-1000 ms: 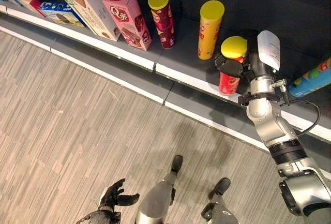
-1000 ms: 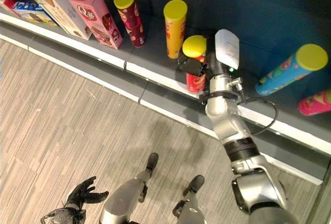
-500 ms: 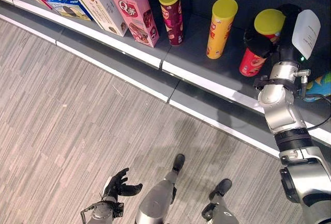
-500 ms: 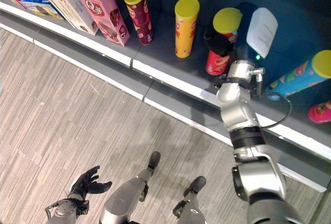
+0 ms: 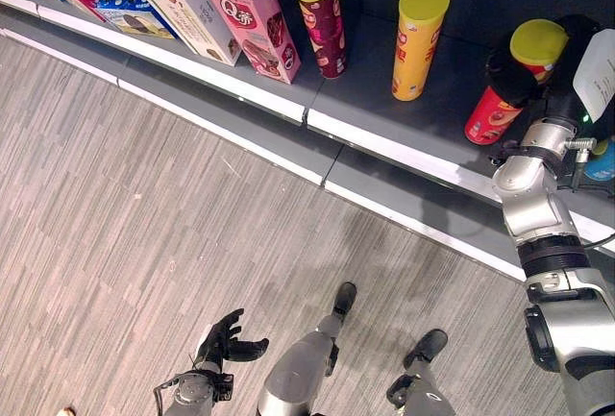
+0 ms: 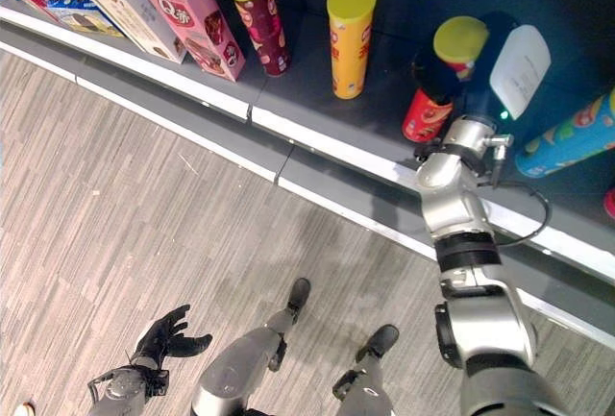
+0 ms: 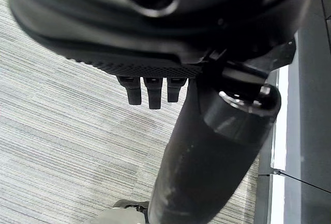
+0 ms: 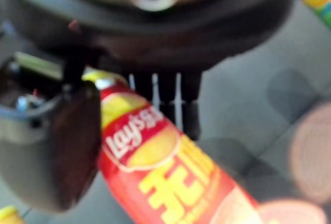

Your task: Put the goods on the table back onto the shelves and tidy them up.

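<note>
Red crisp tube with a yellow lid, held in the right hand over the dark shelf. The fingers and thumb are curled round its upper body, as the right wrist view confirms, where the tube runs out past the fingers. Its long axis is upright, lid end up and base end down; whether the base touches the shelf cannot be told. The yellow tube stands upright to its left, apart from it, with the maroon tube and pink box farther left. A blue tube stands upright to the right. The left hand hangs low over the floor, fingers relaxed and holding nothing, well apart from the shelf. Judged from this, the coming move turns on letting go of the upright tube in the gap between the yellow and blue tubes.
</note>
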You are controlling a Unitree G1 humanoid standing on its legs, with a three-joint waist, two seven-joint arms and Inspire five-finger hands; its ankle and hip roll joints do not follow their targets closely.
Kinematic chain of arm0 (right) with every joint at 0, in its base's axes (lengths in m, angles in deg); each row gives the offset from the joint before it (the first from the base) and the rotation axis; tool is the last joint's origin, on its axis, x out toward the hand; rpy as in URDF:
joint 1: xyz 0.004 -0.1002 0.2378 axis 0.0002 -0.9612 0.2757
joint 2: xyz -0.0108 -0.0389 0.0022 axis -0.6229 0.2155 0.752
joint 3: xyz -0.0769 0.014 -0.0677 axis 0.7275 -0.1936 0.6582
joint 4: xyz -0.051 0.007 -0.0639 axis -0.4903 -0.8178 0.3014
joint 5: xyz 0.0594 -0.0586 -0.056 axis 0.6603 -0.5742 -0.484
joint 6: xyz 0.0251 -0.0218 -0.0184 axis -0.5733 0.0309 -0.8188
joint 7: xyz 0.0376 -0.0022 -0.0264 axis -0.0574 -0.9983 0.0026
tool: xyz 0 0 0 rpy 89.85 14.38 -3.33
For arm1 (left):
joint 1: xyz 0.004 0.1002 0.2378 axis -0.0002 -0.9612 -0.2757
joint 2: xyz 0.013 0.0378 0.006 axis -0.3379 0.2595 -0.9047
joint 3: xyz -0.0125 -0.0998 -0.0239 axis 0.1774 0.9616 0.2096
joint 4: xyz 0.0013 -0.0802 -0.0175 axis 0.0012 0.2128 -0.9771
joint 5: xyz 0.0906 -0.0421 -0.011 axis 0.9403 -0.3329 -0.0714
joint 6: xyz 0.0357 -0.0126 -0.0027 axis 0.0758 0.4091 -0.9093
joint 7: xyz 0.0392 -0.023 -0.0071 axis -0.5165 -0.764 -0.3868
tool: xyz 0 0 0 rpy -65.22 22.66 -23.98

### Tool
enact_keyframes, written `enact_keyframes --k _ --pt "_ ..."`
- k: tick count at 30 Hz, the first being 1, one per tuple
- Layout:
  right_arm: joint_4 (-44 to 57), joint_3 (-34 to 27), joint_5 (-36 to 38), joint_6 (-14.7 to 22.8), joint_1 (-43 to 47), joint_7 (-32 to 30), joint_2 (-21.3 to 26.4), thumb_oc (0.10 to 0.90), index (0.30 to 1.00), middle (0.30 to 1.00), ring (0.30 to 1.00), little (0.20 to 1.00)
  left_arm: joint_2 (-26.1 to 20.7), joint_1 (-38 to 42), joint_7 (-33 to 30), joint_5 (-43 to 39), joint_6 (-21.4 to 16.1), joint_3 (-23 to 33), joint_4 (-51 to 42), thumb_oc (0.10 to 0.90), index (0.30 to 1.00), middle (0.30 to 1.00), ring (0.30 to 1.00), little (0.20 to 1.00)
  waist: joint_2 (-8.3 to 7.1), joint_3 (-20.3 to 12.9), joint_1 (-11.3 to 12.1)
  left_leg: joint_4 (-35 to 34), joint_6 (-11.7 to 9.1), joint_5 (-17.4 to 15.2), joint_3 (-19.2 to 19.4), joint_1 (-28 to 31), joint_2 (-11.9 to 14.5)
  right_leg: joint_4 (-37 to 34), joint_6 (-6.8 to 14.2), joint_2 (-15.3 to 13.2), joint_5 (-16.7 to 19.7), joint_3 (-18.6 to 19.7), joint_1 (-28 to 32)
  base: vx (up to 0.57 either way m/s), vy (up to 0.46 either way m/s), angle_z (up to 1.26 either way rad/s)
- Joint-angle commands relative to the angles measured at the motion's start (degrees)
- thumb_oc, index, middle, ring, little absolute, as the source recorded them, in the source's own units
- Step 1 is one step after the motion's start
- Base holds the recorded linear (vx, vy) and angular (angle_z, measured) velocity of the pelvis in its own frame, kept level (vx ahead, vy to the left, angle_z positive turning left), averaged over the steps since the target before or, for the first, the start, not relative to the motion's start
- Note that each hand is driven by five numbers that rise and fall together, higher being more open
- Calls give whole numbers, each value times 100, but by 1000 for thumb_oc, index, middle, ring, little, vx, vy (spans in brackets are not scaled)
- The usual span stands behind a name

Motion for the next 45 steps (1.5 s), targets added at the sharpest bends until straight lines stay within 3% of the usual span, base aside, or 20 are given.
enact_keyframes --k 1,2,4,5,6,7,19,26,27,28,30,35,36,37,38,39,41,44,45 --pt "389 195 -137 256 565 -470 569 400 300 300 300 300 -280 -78 -277 18 -234 -272 267 800 900 900 900 900 -150 -468 28 193 -87 -229 -373 -314 -156 1016 635 -950 -165 -28 -147 0 0 0" --pt "390 194 -136 263 560 -480 565 400 300 300 300 300 -280 -71 -283 19 -232 -262 288 800 900 900 900 900 -160 -468 19 195 -86 -232 -370 -318 -159 1016 633 -948 -164 -20 -154 0 0 0" --pt "401 205 -147 260 555 -493 563 518 476 476 476 476 -270 -53 -302 32 -237 -261 313 800 900 900 900 900 -173 -467 5 196 -90 -231 -363 -319 -156 1014 632 -949 -167 -17 -155 0 0 0" --pt "408 204 -145 266 548 -496 555 706 759 759 759 759 -268 -49 -301 32 -234 -263 320 800 900 900 900 900 -176 -466 -2 196 -89 -229 -366 -319 -154 1011 631 -948 -167 -18 -151 0 0 0" --pt "404 213 -145 265 550 -498 558 769 853 853 853 853 -267 -36 -305 35 -232 -259 335 800 900 900 900 900 -182 -468 -5 187 -91 -228 -366 -314 -152 1008 631 -952 -164 -24 -145 0 0 0" --pt "407 217 -149 262 558 -505 565 800 900 900 900 900 -261 -35 -303 37 -236 -262 348 800 900 900 900 900 -185 -470 -13 183 -91 -228 -362 -309 -154 1008 635 -955 -160 -22 -145 0 0 0" --pt "390 256 -51 303 579 -472 488 800 900 900 900 900 -254 -14 -304 66 -226 -258 444 800 900 900 900 900 -209 -532 -66 168 -95 -241 -329 -238 -151 1014 642 -968 -149 8 -112 0 0 0" --pt "524 290 -19 342 600 -404 474 800 900 900 900 900 -252 10 -274 108 -200 -241 546 800 900 900 900 900 -306 -579 -124 153 -94 -263 -287 -179 -129 994 641 -954 -127 48 -87 0 0 0" --pt "704 262 -54 362 571 -393 472 800 900 900 900 900 -240 19 -266 154 -174 -229 623 800 900 900 900 900 -351 -605 -156 152 -90 -275 -262 -156 -122 983 641 -947 -115 80 -74 42 57 0" --pt "1263 258 -181 429 390 -296 399 800 900 900 900 900 -200 29 -305 265 -103 -124 813 800 900 900 900 900 -495 -671 -279 153 -61 -346 -131 -56 -87 969 652 -927 -62 218 -70 32 63 0" --pt "1518 240 -226 452 277 -234 321 800 900 900 900 900 -188 31 -309 292 -76 -74 872 800 900 900 900 900 -556 -716 -331 159 -35 -360 -66 -45 -94 929 654 -924 3 289 -95 42 71 -18" --pt "2866 64 -44 813 -881 487 -164 800 900 900 900 900 -63 -21 -310 512 65 258 1125 800 900 900 900 900 -968 -871 -722 174 97 -593 479 301 -86 751 703 -850 297 902 -98 72 70 -43" --pt "3093 30 178 945 -1159 750 -203 800 900 900 900 900 -46 -21 -280 583 102 342 1159 800 900 900 900 900 -1053 -901 -846 165 108 -625 581 367 -72 726 715 -827 367 1018 -112 52 41 -68" --pt "3128 12 183 937 -1194 773 -209 800 900 900 900 900 -52 -33 -278 588 102 341 1159 800 900 900 900 900 -1062 -906 -825 160 110 -628 601 378 -72 720 716 -827 373 1040 -114 71 64 -92" --pt "3666 -183 651 1204 -1897 1146 -385 800 900 900 900 900 -34 -74 -257 730 146 513 1292 800 900 900 900 900 -1198 -981 -1009 127 134 -680 815 524 -48 638 745 -788 474 1256 -126 49 47 -90" --pt "3672 -187 651 1202 -1903 1148 -386 800 900 900 900 900 -36 -76 -257 729 145 510 1292 800 900 900 900 900 -1200 -981 -1001 124 134 -680 821 527 -47 638 745 -788 475 1263 -128 65 91 -86" --pt "4103 -396 1668 1570 -2868 1994 -417 800 900 900 900 900 -104 -250 -141 820 160 738 1021 800 900 900 900 900 -1321 -1061 -1272 6 134 -714 1211 757 42 523 771 -751 740 1420 -174 32 67 -67" --pt "4227 -541 2299 1733 -3415 2473 -454 800 900 900 900 900 -183 -339 3 944 162 877 1001 800 900 900 900 900 -1345 -1091 -1411 -51 87 -722 1601 974 263 620 771 -774 803 1177 -212 -16 -9 -116" --pt "4245 -583 2485 1743 -3550 2619 -417 800 900 900 900 900 -228 -366 19 949 167 964 979 800 900 900 900 900 -1312 -1100 -1373 -62 39 -750 1784 1044 404 697 771 -907 742 728 -134 -77 -52 -147"
